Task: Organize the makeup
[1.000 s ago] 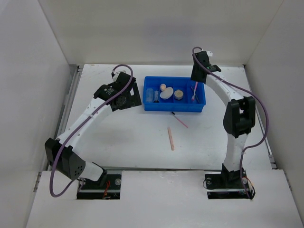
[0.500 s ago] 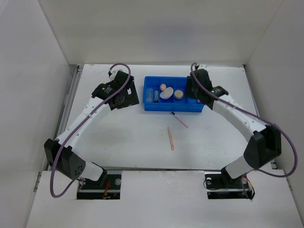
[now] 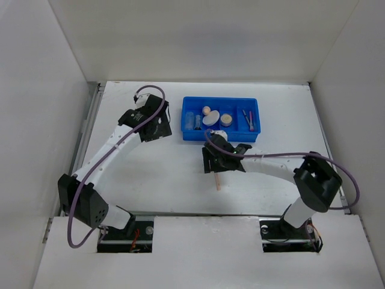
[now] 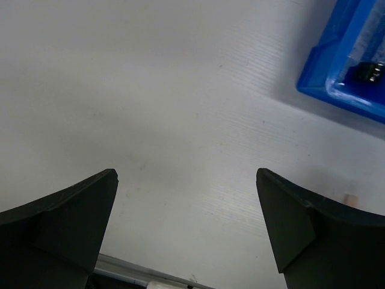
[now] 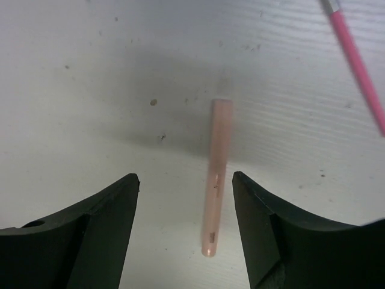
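Observation:
The peach pencil (image 5: pixel 216 174) lies on the white table between the open jaws of my right gripper (image 5: pixel 184 176), nearer the right finger and untouched. In the top view its near end (image 3: pixel 217 182) shows below that gripper (image 3: pixel 214 161). A pink pencil (image 5: pixel 358 60) lies to the upper right on the table. The blue tray (image 3: pixel 221 137) holds a clear tube (image 3: pixel 189 119), a peach sponge (image 3: pixel 206 111), a cream puff (image 3: pixel 210 118), a beige compact (image 3: pixel 226 120) and thin pencils (image 3: pixel 248 117). My left gripper (image 3: pixel 157 128) is open and empty, left of the tray (image 4: pixel 337 72).
White walls close in the table at the left, back and right. A metal rail (image 3: pixel 89 120) runs along the left edge. The right arm's forearm (image 3: pixel 271 165) stretches low across the table in front of the tray.
My right arm swung from the tray's right compartment down to the table in front of it, over the peach pencil. My left gripper drifted slightly left.

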Robot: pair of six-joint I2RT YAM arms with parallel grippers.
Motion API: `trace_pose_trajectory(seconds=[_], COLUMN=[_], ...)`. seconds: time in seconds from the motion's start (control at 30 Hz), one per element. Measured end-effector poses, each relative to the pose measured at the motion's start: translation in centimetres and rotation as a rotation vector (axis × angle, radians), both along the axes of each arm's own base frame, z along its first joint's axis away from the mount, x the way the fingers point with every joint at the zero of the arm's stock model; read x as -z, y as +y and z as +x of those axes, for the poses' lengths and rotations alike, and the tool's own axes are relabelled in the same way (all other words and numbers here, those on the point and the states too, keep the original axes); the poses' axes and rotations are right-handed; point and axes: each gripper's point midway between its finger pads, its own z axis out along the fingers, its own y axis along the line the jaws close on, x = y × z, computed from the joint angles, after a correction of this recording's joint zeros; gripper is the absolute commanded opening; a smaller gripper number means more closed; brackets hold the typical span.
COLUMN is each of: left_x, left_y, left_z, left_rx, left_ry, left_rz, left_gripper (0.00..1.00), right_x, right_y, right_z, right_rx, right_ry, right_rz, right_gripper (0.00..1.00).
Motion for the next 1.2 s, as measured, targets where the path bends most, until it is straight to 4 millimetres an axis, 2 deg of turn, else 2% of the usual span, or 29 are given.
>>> trace_pose_trajectory(seconds=[0.03,0.17,0.3,0.5,0.67,0.77,0.87,0.93,1.03,1.1,1.2], left_x=[0.4,2.0,3.3,3.7,3.7,3.7,3.7,3.7,3.7,3.7,3.7], left_y=[0.3,1.0,1.2,1.2,1.2,1.2,1.2,1.1,1.1,1.0,1.0], left_z=[0.0,0.4,0.2,0.0,0.0,0.0,0.0,0.0,0.0,0.0,0.0], left_rx=[-0.008,-0.031,-0.033,-0.033,-0.032,-0.032,-0.030,-0.029,-0.027,-0.025,-0.023], left_ry=[0.011,0.051,0.091,0.101,0.101,0.101,0.103,0.103,0.105,0.106,0.107], left_rz=[0.013,0.053,0.077,0.082,0.082,0.081,0.079,0.077,0.074,0.073,0.073], left_gripper=[1.00,1.00,1.00,1.00,1.00,1.00,1.00,1.00,1.00,1.00,1.00], right_x=[0.8,4.0,3.9,4.1,4.2,4.0,3.5,2.1,-2.2,-5.9,-11.4], right_y=[0.5,1.2,1.6,1.2,0.8,0.8,-0.1,-1.2,-2.9,-4.6,-8.3], right_z=[-0.3,-1.6,-1.1,-0.9,-1.0,-1.3,-1.5,-1.4,0.1,2.6,7.2], right_rx=[-0.005,-0.021,0.008,0.037,0.045,0.041,0.049,0.069,0.125,0.195,0.321], right_ry=[0.013,0.060,0.035,0.023,-0.001,-0.010,-0.021,-0.048,-0.117,-0.187,-0.296], right_rz=[-0.007,-0.067,-0.059,-0.071,-0.113,-0.147,-0.196,-0.224,-0.197,-0.143,-0.092], right_gripper=[0.64,0.55,0.53,0.26,0.13,0.10,0.10,0.10,0.10,0.11,0.11])
